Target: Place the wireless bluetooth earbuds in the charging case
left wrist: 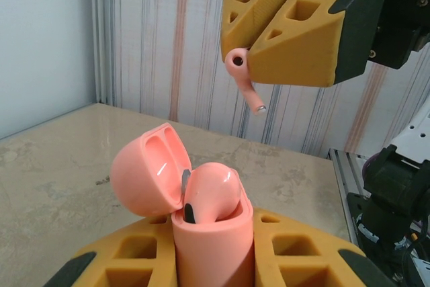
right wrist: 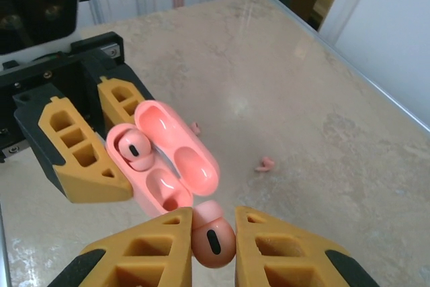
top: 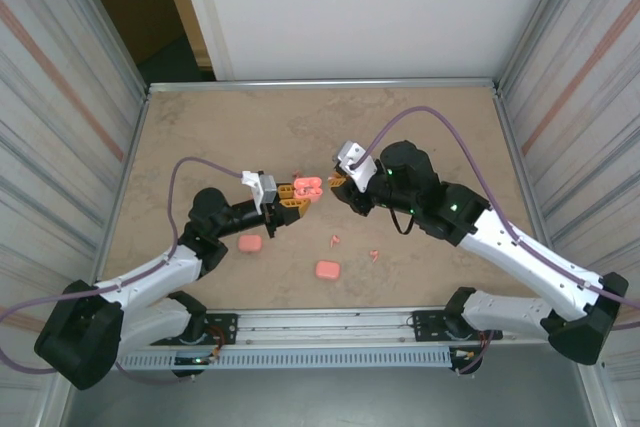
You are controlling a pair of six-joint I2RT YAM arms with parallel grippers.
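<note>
Lid flipped back, the pink charging case (top: 308, 187) stands squeezed tight in my left jaws, up above the table (top: 430, 127). One earbud (left wrist: 211, 193) sits tucked in one cup of the case, and the cup next to it is bare. My right jaws are pinched shut on a second earbud (right wrist: 213, 236), and its thin stem (left wrist: 252, 95) sticks out past them. That earbud is just beside the open case, not touching it. Down on the table two loose earbuds (top: 335, 240) (top: 374, 255) lie near each other. Two closed pink cases (top: 250, 244) (top: 327, 270) rest there too, one by my left arm and one nearer the middle.
</note>
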